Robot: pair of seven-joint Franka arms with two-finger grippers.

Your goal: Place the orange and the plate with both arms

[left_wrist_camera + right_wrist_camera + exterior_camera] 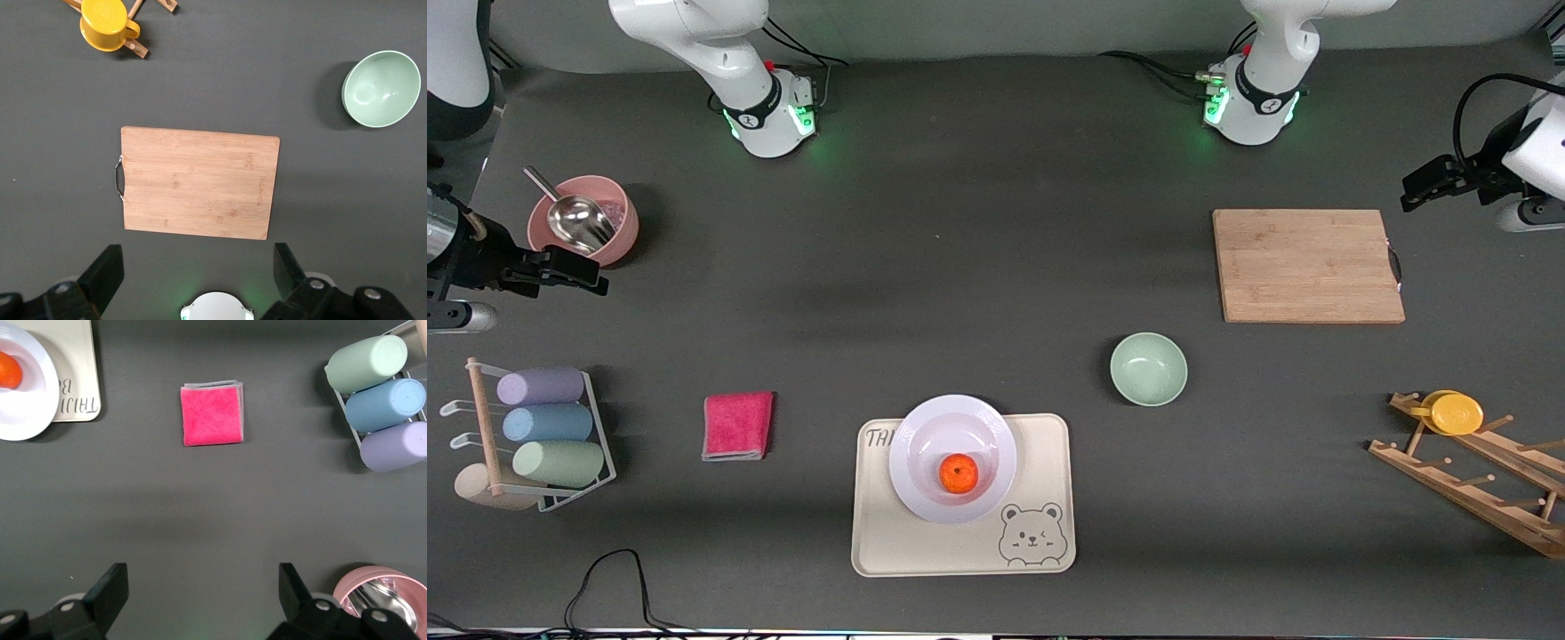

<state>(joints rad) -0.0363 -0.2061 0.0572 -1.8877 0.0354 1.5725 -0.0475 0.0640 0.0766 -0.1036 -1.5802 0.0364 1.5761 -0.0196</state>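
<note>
We see both arms drawn back and raised at the table's two ends, waiting. The left gripper (197, 277) hangs high over the table between the left arm's base and the bamboo cutting board (199, 183), fingers spread wide and holding nothing. The right gripper (203, 597) hangs over bare table at the right arm's end, beside the pink bowl (380, 597) with its metal scoop (574, 218), jaws likewise wide apart and empty.

The cream bear tray (960, 533) lies near the front camera, midway between the arms' ends. The white plate (953, 458) rests on it, overhanging the tray's farther edge. The orange (958, 473) sits in the plate's shallow centre. The pale green bowl (1148, 369) stands toward the left arm's end, apart from the tray; the pink folded cloth (737, 425) lies toward the right arm's end.
</note>
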